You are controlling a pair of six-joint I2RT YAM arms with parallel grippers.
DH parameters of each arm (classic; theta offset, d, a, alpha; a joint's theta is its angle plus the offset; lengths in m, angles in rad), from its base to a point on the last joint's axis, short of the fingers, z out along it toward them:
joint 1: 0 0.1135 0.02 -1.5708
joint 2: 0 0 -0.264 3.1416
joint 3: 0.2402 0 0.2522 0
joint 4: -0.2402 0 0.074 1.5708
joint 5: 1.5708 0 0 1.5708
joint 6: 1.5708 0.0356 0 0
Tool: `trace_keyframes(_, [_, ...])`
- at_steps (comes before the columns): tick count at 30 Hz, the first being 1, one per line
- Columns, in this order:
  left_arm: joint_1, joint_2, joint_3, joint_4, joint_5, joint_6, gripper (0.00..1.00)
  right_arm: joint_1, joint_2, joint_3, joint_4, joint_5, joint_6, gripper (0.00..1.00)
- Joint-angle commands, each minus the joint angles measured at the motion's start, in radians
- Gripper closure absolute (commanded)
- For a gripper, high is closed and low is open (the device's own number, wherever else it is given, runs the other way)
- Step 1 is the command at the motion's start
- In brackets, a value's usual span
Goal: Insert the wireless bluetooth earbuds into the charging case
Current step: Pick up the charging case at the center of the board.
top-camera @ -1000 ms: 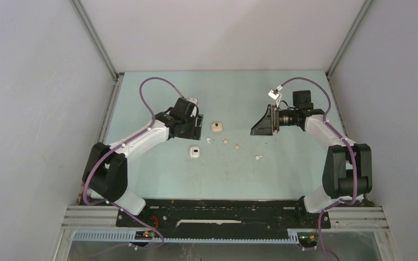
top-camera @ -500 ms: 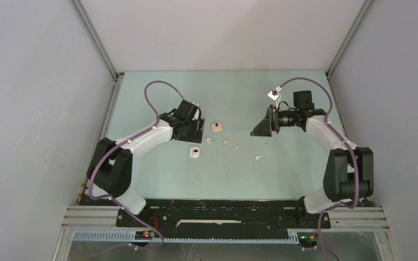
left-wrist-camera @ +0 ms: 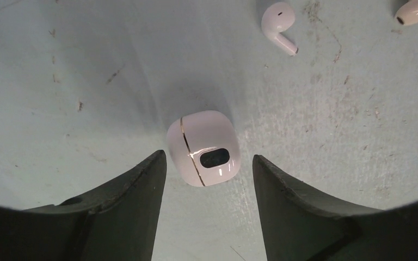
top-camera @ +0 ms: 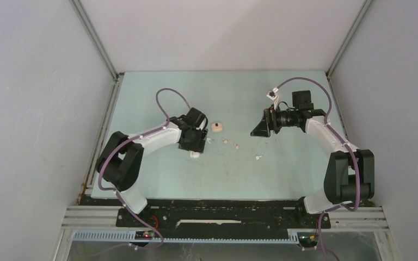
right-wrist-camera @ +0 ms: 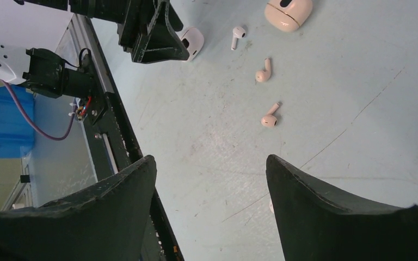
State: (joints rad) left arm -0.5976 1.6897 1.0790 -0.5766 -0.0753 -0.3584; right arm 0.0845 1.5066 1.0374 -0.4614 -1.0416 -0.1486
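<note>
At the bottom of the top view, two arms start from a black bar, one on each side. Above them is the pale green table [top-camera: 158, 179]. On it I count two cases and four earbuds, none of them inside a case.

Nearest is the lone white earbud [top-camera: 258, 157], right of the middle, well apart from the others. Next comes the white case [top-camera: 195, 155], left of the middle. From above, only its bottom edge peeks out from under the left claw [top-camera: 197, 145]. The left wrist view shows the white case [left-wrist-camera: 204, 148] whole and shut, with a dark oval window. The left claw [left-wrist-camera: 208, 157] is spread, one finger on each side of the case, with a small gap on both sides.

A bit farther up is a row of three buds: the other white earbud [top-camera: 209, 140], the first tan earbud [top-camera: 225, 141] and the second tan earbud [top-camera: 237, 145]. In the left wrist view the tan one is cut off at the upper right corner.

Farther still is the tan case [top-camera: 216, 126], by itself. The right wrist view cuts off its top.

The right claw [right-wrist-camera: 209, 160] is spread wide, up in the air, with nothing in it.

One second ago the left claw was up and to the left, and the white case showed fully from above. Now the claw is over it. The right claw has hardly moved.
</note>
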Motion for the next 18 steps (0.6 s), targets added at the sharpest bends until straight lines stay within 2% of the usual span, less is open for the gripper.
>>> trace_keyframes(1, [-0.026, 0.037, 0.028, -0.024, -0.022, -0.016, 0.36, 0.003, -0.026, 0.031, -0.005, 0.011, -0.016, 0.23])
trace_keyframes(10, [-0.075, 0.064, 0.067, -0.046, -0.065, 0.047, 0.56, -0.002, -0.032, 0.03, -0.011, 0.023, -0.025, 0.23])
trace_keyframes(13, [-0.108, 0.052, 0.084, -0.046, -0.103, 0.121, 0.6, -0.005, -0.026, 0.03, -0.012, 0.019, -0.023, 0.23])
trace_keyframes(18, [-0.225, -0.033, 0.083, 0.009, -0.178, 0.334, 0.63, 0.0, 0.0, 0.031, -0.008, -0.006, 0.014, 0.24])
